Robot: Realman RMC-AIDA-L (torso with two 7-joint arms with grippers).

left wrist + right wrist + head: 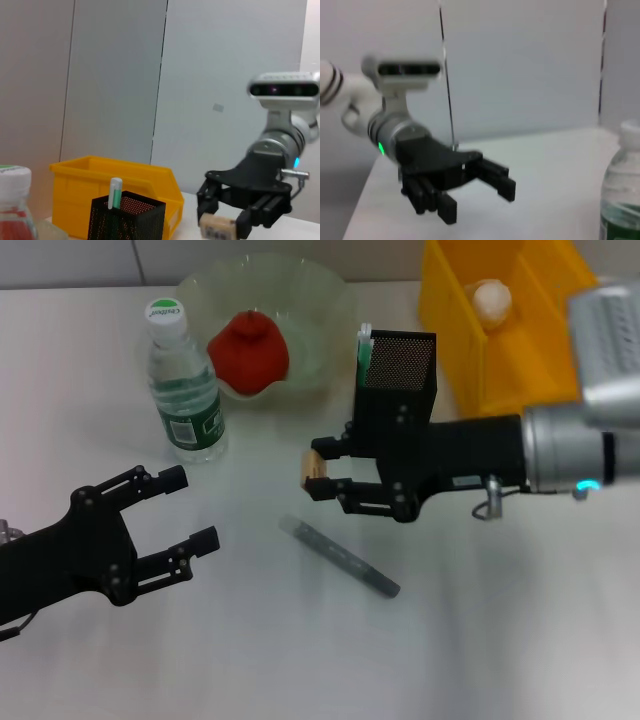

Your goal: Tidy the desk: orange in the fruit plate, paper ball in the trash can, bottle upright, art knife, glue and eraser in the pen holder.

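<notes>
Clamped between the black right gripper (pixel 322 478) was a small tan rectangular eraser (pixel 313 468), held above the white desk (pixel 480 640) just near of the black mesh pen holder (pixel 398 375). A slip was judged possible, since only the block's end seemed pinched, or a snag on the holder's rim. Its long axis could not be told. The grey art knife (pixel 338 557) lay slanting from far-left to near-right. Well to the left, the left gripper (pixel 190 508) was held spread wide, empty.
</notes>
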